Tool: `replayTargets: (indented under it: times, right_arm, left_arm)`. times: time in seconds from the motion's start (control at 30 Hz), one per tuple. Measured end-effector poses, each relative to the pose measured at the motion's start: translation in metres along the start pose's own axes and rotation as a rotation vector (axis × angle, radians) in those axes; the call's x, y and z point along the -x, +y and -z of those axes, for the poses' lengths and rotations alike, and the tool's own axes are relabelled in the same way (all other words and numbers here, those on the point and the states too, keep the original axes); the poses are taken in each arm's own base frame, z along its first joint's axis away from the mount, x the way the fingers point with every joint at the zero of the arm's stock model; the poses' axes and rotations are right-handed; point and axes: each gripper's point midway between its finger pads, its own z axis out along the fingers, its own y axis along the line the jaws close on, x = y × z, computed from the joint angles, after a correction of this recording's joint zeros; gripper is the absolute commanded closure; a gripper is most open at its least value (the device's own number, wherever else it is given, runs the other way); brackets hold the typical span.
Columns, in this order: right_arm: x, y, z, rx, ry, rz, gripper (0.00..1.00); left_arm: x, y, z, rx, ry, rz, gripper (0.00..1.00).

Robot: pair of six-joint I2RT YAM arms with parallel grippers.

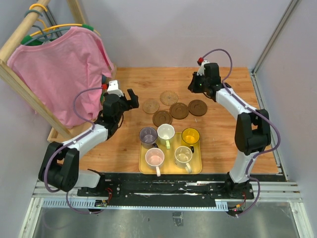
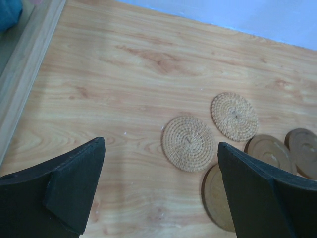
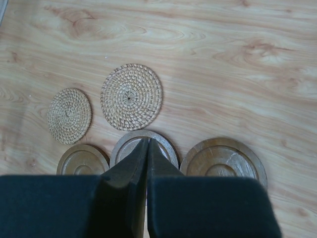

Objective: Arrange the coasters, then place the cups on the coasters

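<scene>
Wooden table [image 1: 223, 144], yellow tray [image 1: 172, 167] with five cups [image 1: 165, 133]

Right wrist view: all three wooden coasters [image 3: 223, 157] lose their near edges behind the right gripper [image 3: 147, 144]; its closed jaws split the middle one. Left wrist view: a jaw of the left gripper [image 2: 161, 144] half-covers one; the frame edge crops another.

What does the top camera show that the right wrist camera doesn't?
Only the top view: five cups on a yellow tray, the open left hand, and a pink shirt on a rack. Only the right wrist view: a close look at the right hand, shut and empty. Both: five coasters on the wooden table, two woven, three wooden.
</scene>
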Motion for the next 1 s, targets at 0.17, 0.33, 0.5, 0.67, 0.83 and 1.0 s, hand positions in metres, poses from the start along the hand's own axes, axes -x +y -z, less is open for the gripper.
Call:
replayTargets:
  times: [0.17, 0.33, 0.5, 0.67, 0.83, 1.0]
  right_arm:
    - [0.004, 0.008, -0.016, 0.06, 0.014, 0.004, 0.99]
    - [0.016, 0.017, -0.037, 0.128, 0.01, 0.024, 0.99]
    - [0.005, 0.021, -0.066, 0.183, 0.056, 0.022, 0.99]
    - [-0.001, 0.031, -0.09, 0.21, 0.104, 0.051, 0.99]
    - [-0.008, 0.056, -0.101, 0.252, 0.135, 0.106, 0.99]
    - [-0.029, 0.07, -0.104, 0.286, 0.195, 0.121, 0.99]
  left_arm:
    - [0.008, -0.008, -0.021, -0.034, 0.016, 0.05, 0.0]
    - [-0.012, -0.024, -0.041, -0.111, 0.095, 0.073, 0.09]
    - [-0.032, -0.04, -0.056, -0.186, 0.17, 0.069, 0.14]
    - [-0.034, -0.052, -0.072, -0.221, 0.19, 0.035, 0.38]
    - [-0.052, -0.062, -0.078, -0.25, 0.235, -0.003, 0.99]
    - [-0.084, -0.06, -0.081, -0.263, 0.326, -0.002, 1.0]
